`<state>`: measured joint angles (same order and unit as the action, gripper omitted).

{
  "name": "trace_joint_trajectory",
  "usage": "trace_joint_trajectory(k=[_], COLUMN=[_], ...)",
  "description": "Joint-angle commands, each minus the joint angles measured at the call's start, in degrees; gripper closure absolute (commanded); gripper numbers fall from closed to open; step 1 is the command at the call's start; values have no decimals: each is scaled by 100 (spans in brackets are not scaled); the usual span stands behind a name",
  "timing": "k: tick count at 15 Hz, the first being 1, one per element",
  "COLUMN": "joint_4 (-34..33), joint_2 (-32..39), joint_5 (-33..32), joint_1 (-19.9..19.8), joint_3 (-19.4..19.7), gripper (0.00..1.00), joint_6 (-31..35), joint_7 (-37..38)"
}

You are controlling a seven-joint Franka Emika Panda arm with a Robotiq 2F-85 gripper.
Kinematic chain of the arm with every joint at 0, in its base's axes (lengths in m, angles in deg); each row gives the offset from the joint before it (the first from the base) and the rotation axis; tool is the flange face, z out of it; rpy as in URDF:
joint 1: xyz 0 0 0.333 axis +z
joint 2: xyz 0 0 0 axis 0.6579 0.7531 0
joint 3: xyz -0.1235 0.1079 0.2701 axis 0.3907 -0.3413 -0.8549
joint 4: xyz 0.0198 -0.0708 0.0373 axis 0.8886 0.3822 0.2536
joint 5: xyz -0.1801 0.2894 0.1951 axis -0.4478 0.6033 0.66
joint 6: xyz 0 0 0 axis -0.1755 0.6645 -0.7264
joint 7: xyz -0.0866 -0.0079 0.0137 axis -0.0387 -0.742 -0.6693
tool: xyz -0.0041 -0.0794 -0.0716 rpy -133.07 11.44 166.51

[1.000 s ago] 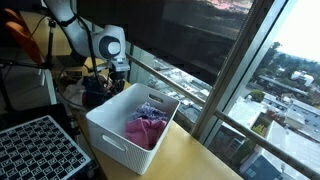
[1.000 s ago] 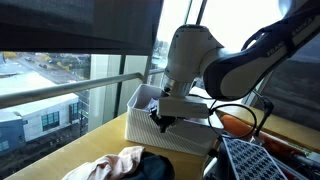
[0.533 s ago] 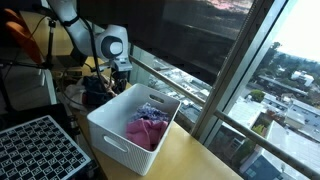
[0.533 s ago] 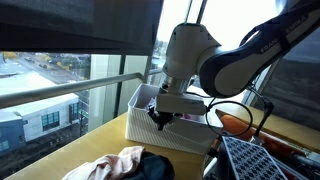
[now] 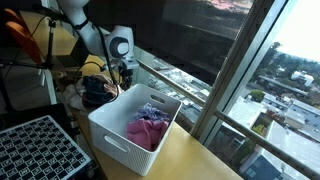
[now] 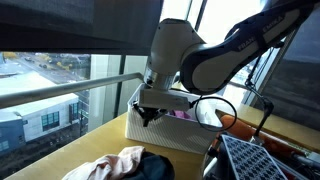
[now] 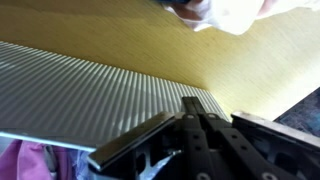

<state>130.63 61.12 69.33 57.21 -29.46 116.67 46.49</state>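
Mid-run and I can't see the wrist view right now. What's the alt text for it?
The black pincer, shut with nothing visible in it, hangs over the edge of a white ribbed plastic bin holding pink cloth. Beyond lies a yellow wooden tabletop with crumpled pale cloth at the frame's top.

Black grid tray (image 5: 40,150) beside wood table (image 5: 190,160); window rail (image 6: 60,92), bldgs (image 5: 285,95) outside.

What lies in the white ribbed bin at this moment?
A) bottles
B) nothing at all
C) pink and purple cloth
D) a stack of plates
C: in an exterior view, crumpled pink and purple cloth lies inside the white bin.
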Motion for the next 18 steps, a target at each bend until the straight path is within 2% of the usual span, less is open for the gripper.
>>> trace_joint_trajectory(k=[1,8,18], joint_4=[-711,-1578,-1697], joint_2=[416,760,851], joint_5=[207,310,379], joint_1=[111,112,-259], joint_3=[32,116,452], gripper=[100,100,100], joint_6=[-233,-605,-649], joint_7=[-331,-683,-951])
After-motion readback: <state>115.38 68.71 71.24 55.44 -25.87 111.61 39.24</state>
